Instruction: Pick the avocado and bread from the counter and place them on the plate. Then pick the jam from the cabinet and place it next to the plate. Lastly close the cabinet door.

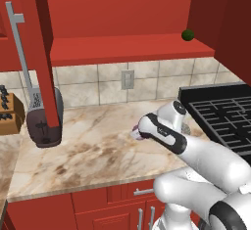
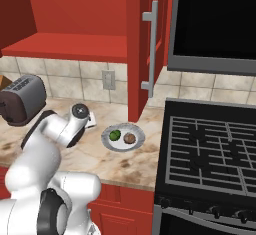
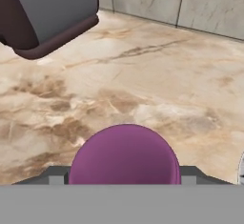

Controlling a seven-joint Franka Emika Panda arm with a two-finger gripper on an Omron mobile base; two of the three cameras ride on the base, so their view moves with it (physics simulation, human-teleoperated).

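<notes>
The jam (image 3: 125, 154), a purple jar, sits between my fingers just above the beige counter (image 3: 143, 75). My gripper (image 1: 137, 133) is shut on it, low over the counter (image 1: 88, 150). In the right base view the gripper (image 2: 91, 120) hangs just left of the fluted plate (image 2: 123, 148). On that plate lie the green avocado (image 2: 114, 135) and the brown bread (image 2: 130, 138). A sliver of the plate's rim (image 3: 241, 170) shows at the right edge of the hand view. The red cabinet (image 1: 127, 48) stands open, its door (image 2: 137, 49) swung out with a silver handle (image 2: 150, 49).
A dark toaster (image 1: 44, 119) stands at the back left of the counter, beside a knife block (image 1: 10, 109). A dark green ball (image 1: 187, 34) rests on the cabinet shelf. The black stove (image 2: 210, 149) lies to the right of the plate, under a microwave (image 2: 215, 24).
</notes>
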